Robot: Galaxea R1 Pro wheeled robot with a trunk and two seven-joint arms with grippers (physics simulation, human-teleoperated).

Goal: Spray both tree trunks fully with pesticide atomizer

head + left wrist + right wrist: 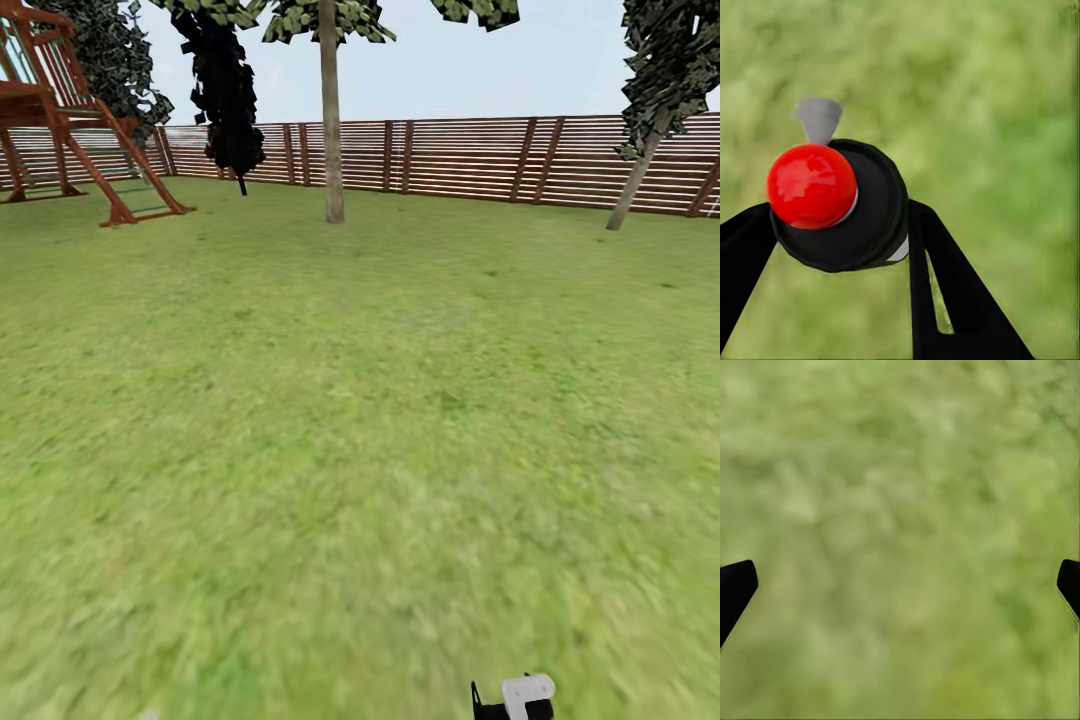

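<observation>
From the head camera I see the lawn stretching to the fence, with two pale tree trunks far ahead and unsprayed. My left end effector is clamped on the pesticide atomizer, red cap facing me. My right end effector is spread wide, empty, above grass. Pickup looks done; approach and spraying remain.

The head view looks forward and down across the grass floor to the far fence and tree trunks. Both wrist views look along their gripper fingers at blurred grass close below. All three views share the grass.
</observation>
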